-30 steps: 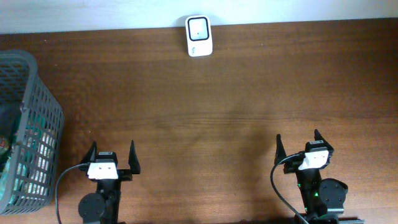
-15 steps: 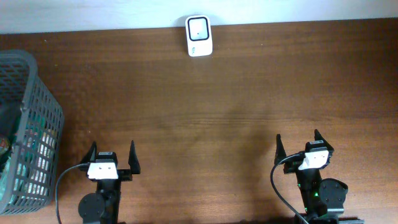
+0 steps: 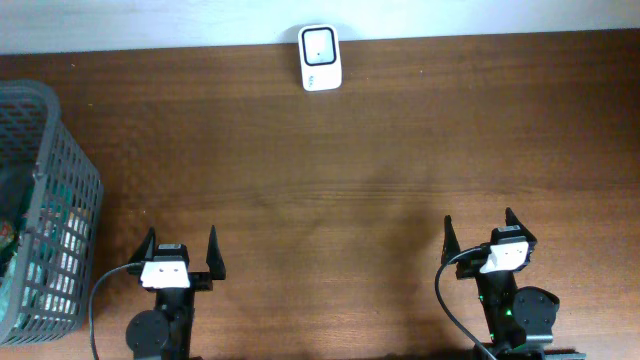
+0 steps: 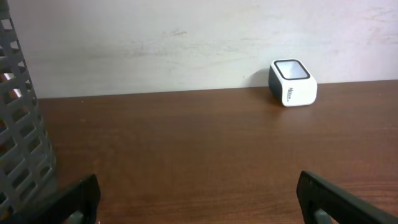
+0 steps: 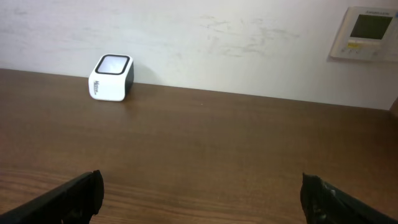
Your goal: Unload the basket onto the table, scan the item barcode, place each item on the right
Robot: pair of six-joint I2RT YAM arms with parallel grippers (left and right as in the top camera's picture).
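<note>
Now left gripper [image 3: 181, 242] and right gripper [image 3: 480, 226] gape wide at the near edge, scanner [image 3: 320, 58] at far edge, basket [image 3: 62, 165] leftmost

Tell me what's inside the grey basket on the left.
The basket holds a few items, greenish and white through the mesh. Its wall and the picture's edge hide most of them, so what they are and how many cannot be told.

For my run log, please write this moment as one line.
left gripper: open, empty | right gripper: open, empty | scanner: far edge, untouched | basket: left edge
</note>
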